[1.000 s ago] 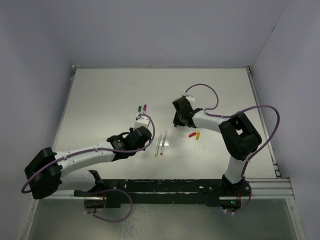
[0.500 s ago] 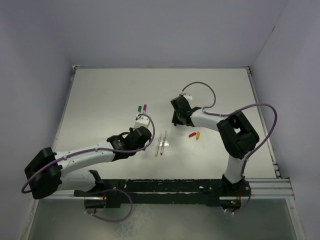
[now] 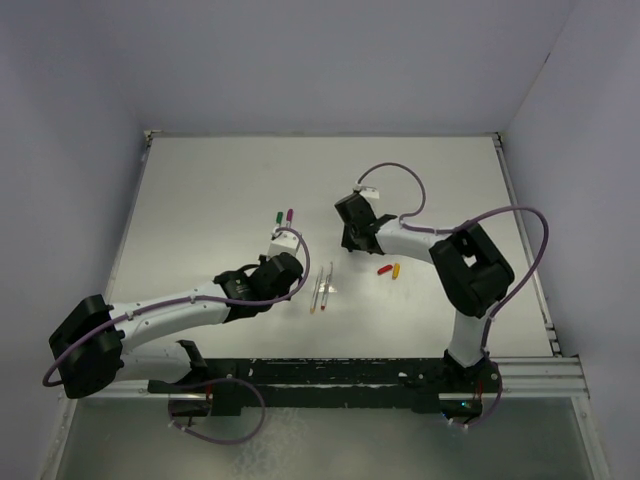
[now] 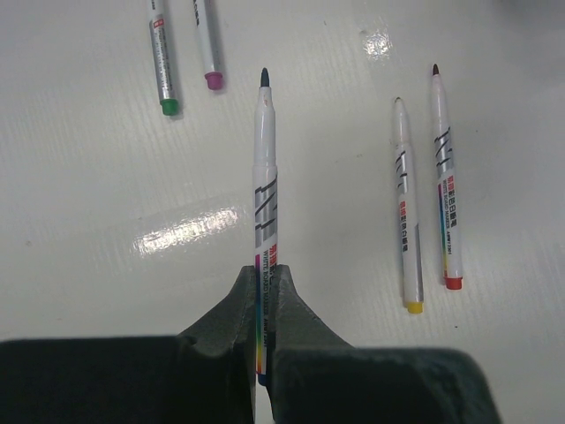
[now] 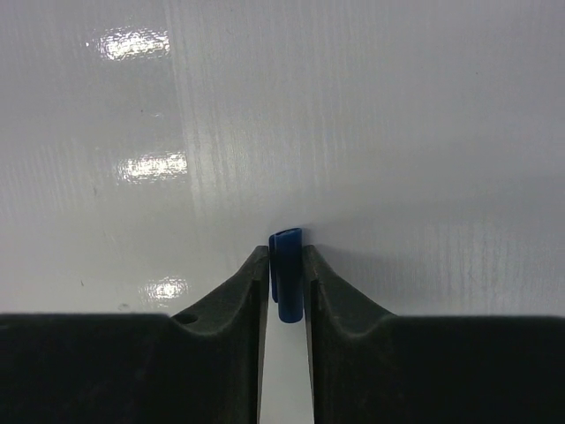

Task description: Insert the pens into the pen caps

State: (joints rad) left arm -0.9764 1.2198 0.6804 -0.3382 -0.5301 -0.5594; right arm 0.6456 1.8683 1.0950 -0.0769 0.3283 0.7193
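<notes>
**While the left clamps a pen, the right pinches a blue cap**

Where the left gripper (image 4: 263, 281) closes, its two dark fingers meet on the rear end of a pen (image 4: 265, 177), which juts straight out ahead of them. The barrel is white with black lettering, a thin rainbow stripe runs along it by the fingers, and the tip is dark and pointed. Left of that tip lie a green-ended pen (image 4: 161, 62) and a purple-ended pen (image 4: 206, 44), side by side. To its right lie a yellow-ended pen (image 4: 404, 212) and a red-ended pen (image 4: 444, 185), parallel and close together, with their coloured ends toward the camera.

The right gripper (image 5: 286, 258) is shut on a blue cap (image 5: 286, 276), a short stub that pokes just past the fingertips, over the glossy white table (image 3: 200, 200).

From above, a red cap (image 3: 382, 270) and a yellow cap (image 3: 396, 270) lie together near the right arm, with the yellow and red pens just to their left.
</notes>
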